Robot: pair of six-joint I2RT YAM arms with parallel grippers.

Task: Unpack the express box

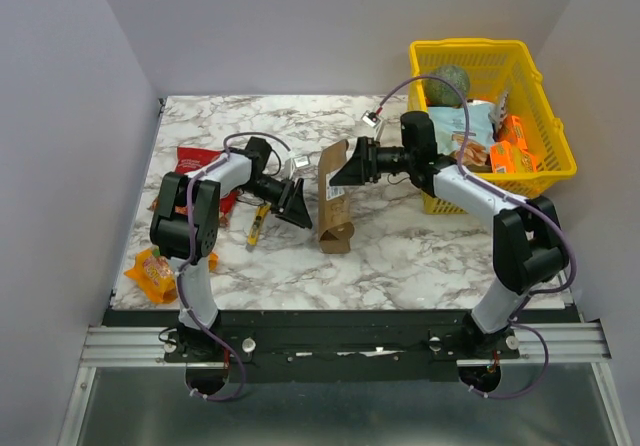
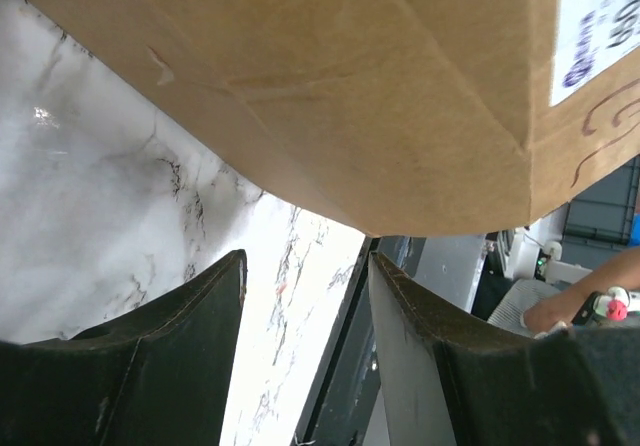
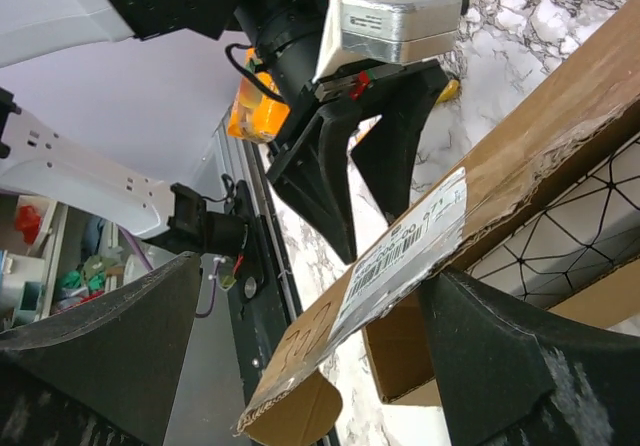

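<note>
The express box (image 1: 335, 201) is a long brown carton lying on the marble table between my two arms, with its top flap lifted. My left gripper (image 1: 297, 204) is at its left side, and in the left wrist view the box (image 2: 350, 86) fills the top. The left gripper (image 2: 305, 266) is open with only table between its fingers. My right gripper (image 1: 338, 171) is at the box's far end. In the right wrist view the labelled flap (image 3: 400, 256) runs between the wide jaws of my right gripper (image 3: 312, 271), touching the right finger (image 3: 500, 356), not clamped. White net-patterned packing (image 3: 565, 231) shows inside.
A yellow basket (image 1: 470, 45) with snack packs and a green round thing stands at the back right. A red snack bag (image 1: 195, 161), an orange one (image 1: 152, 274) and a small yellow utility knife (image 1: 258, 224) lie on the left. The table's front edge rail (image 1: 340, 318) is close.
</note>
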